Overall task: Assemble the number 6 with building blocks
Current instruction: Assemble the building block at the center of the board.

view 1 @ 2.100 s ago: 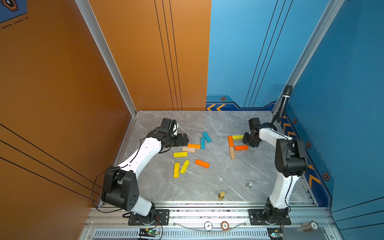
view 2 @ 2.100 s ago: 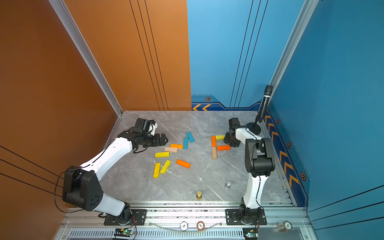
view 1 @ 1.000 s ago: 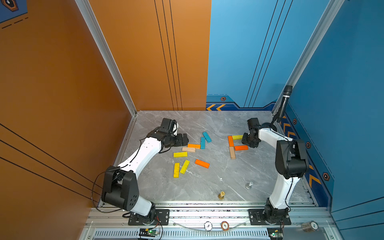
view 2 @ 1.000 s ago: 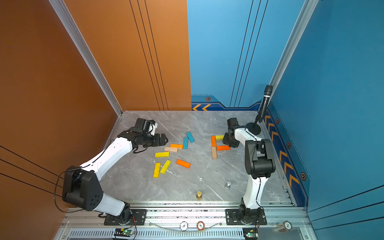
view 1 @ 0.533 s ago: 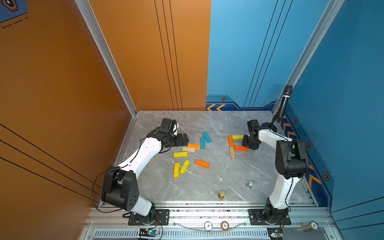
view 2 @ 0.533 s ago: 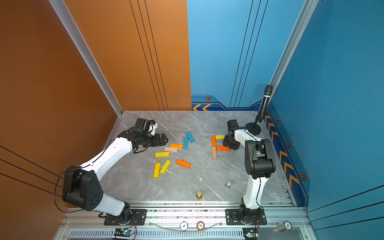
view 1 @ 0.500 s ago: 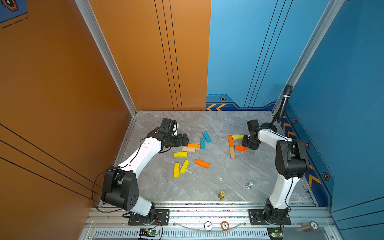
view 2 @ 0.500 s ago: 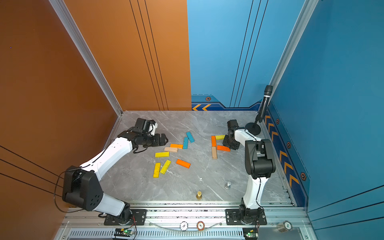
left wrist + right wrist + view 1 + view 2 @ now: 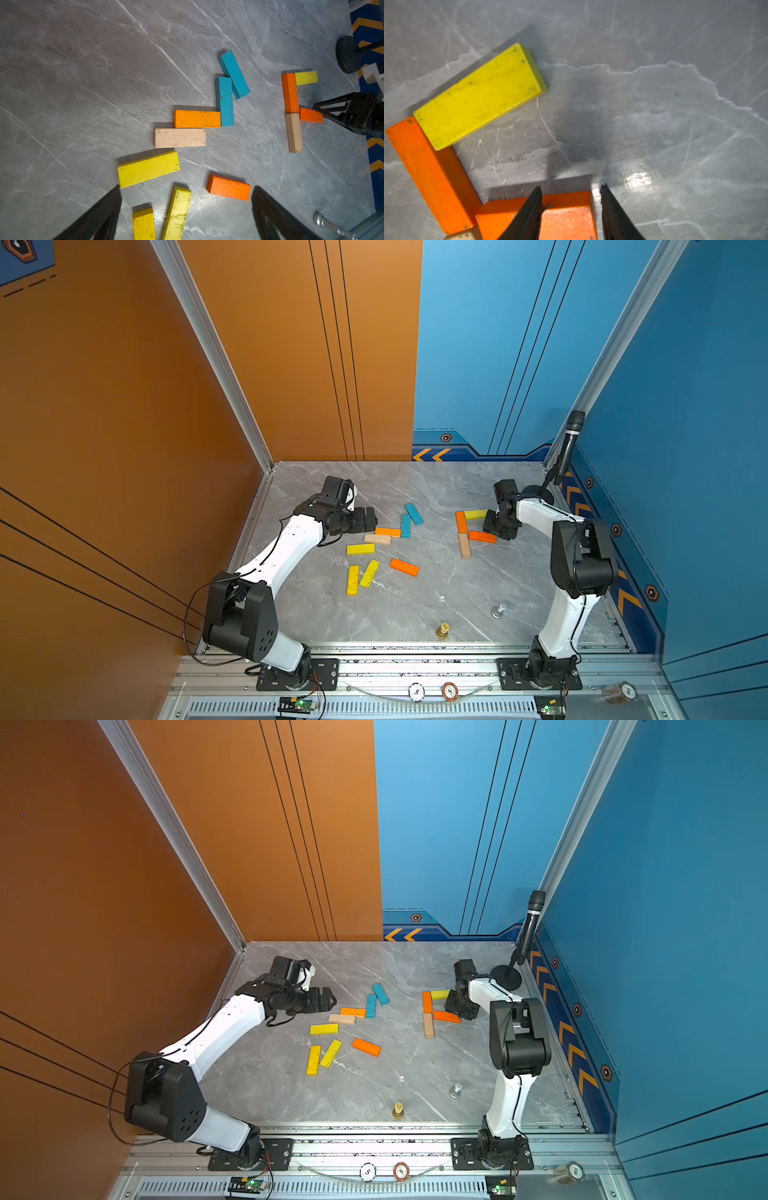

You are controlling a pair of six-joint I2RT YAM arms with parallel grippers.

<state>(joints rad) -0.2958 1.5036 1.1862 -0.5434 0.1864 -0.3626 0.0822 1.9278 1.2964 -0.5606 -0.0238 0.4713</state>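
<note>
The number 6 stands in part: an upright orange block [image 9: 461,522], a yellow block [image 9: 476,514] across its far end, a tan block [image 9: 464,545] below it, and an orange block [image 9: 566,220] lying sideways at their joint. My right gripper [image 9: 571,186] hangs low over that sideways block's free end, open a little; one finger overlaps the block and the other stands clear of its end. Left of centre lie several loose building blocks [image 9: 387,531] in teal, orange, tan and yellow. My left gripper [image 9: 187,186] is open wide above them, holding nothing.
A gold chess-like piece [image 9: 443,630] and a silver one [image 9: 498,610] stand near the front edge. A microphone on a round stand [image 9: 567,448] fills the back right corner, close behind my right arm. Walls enclose the table on three sides.
My right gripper's jaws have widened over the end of the sideways orange block and the gripper has shifted slightly toward the front. The left arm and the loose blocks have not moved.
</note>
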